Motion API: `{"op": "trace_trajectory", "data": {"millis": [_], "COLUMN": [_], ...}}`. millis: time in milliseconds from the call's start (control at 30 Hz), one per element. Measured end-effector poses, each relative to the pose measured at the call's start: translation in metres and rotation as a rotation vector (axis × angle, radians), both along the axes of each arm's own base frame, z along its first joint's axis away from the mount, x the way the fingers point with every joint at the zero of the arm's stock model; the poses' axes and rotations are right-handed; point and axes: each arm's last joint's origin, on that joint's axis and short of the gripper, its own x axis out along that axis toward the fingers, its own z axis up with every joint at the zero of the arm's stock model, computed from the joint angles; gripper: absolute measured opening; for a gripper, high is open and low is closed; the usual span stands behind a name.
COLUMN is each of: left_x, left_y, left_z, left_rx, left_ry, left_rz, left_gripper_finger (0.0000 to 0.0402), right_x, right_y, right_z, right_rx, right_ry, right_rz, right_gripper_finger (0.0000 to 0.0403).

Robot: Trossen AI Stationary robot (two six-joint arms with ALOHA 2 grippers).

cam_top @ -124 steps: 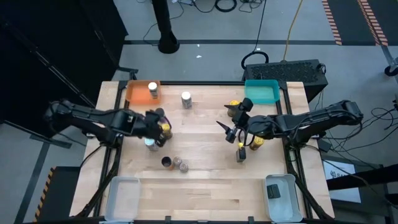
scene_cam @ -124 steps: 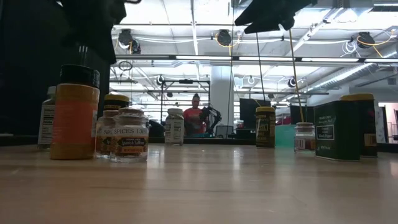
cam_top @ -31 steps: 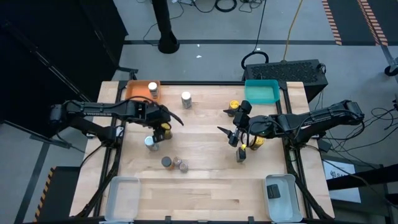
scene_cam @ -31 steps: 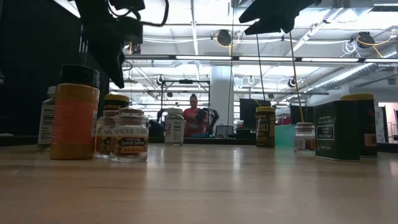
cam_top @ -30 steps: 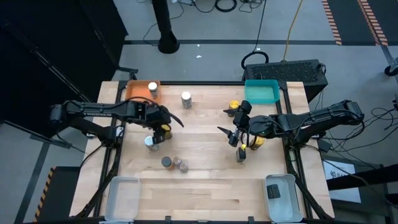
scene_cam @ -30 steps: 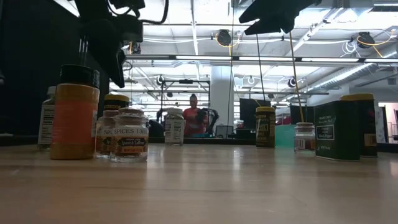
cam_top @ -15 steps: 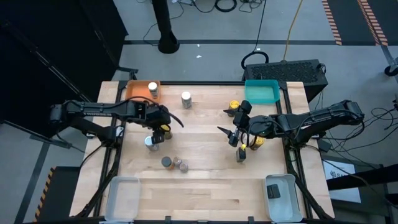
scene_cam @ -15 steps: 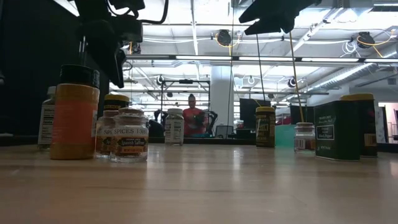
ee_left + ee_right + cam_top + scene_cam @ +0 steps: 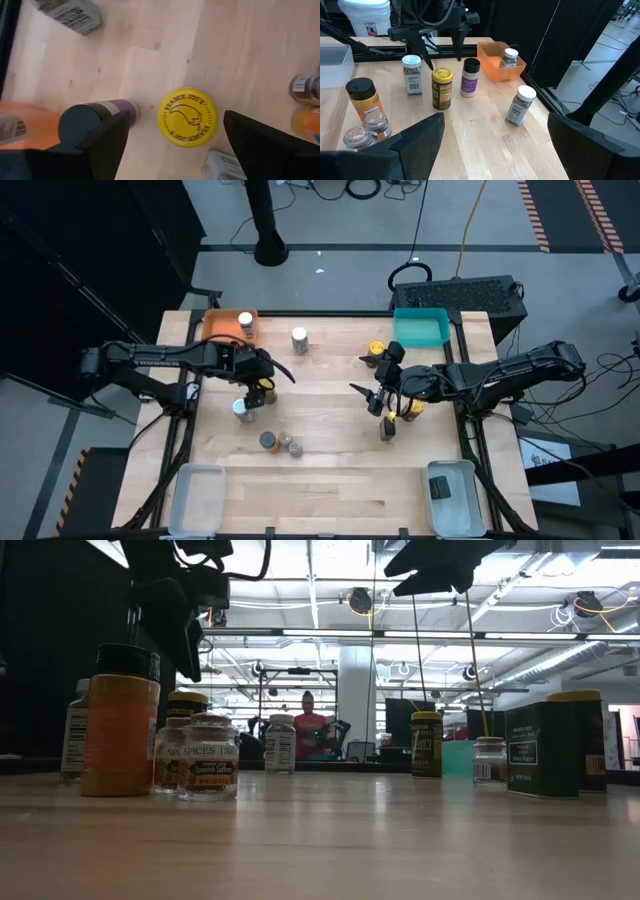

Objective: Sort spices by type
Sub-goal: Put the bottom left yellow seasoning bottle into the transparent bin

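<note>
My left gripper point(image 9: 264, 383) hangs open over a yellow-lidded spice jar point(image 9: 187, 117), one finger on each side above the lid, clear of it; the right wrist view shows the gap above that jar point(image 9: 441, 89). A dark-lidded, purple-labelled jar point(image 9: 95, 112) stands beside it. A white-lidded jar point(image 9: 412, 75), a black-lidded orange jar point(image 9: 364, 100) and two small jars point(image 9: 375, 125) stand nearby. One white-topped jar point(image 9: 245, 323) sits in the orange tray point(image 9: 222, 330), another point(image 9: 299, 340) on the table. My right gripper point(image 9: 362, 395) waits open above the table's middle right.
A teal tray point(image 9: 420, 327) stands at the far right, with a yellow jar point(image 9: 376, 350) beside it and dark green tins point(image 9: 545, 750) near my right arm. Clear trays point(image 9: 197, 495) point(image 9: 450, 495) sit at the near corners. Bare wood lies between them.
</note>
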Motion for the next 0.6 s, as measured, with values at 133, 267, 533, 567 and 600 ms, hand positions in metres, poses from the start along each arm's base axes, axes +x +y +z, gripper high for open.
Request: {"op": "trace_trajectory", "data": {"millis": [133, 267, 533, 567, 600], "left_x": [0.000, 0.002, 0.009, 0.009, 0.011], "left_y": [-0.001, -0.001, 0.012, 0.013, 0.013], "left_z": [0.000, -0.003, -0.014, -0.016, -0.019], "left_rx": [-0.029, -0.086, -0.096, -0.098, -0.102], "left_ry": [0.000, 0.006, 0.050, 0.062, 0.071], "left_rz": [-0.011, -0.004, 0.036, 0.031, 0.028], "left_gripper_finger": [0.0333, 0.0333, 0.0333, 0.0333, 0.0333], "right_x": [0.000, 0.000, 0.000, 0.000, 0.000], "right_y": [0.000, 0.000, 0.000, 0.000, 0.000], "right_z": [0.000, 0.000, 0.000, 0.000, 0.000], "right_rx": [0.000, 0.000, -0.003, -0.004, -0.003], "right_ry": [0.000, 0.000, 0.002, 0.002, 0.002], "right_rz": [0.000, 0.000, 0.002, 0.002, 0.002], "right_gripper_finger": [0.0338, 0.0338, 0.0338, 0.0338, 0.0338]}}
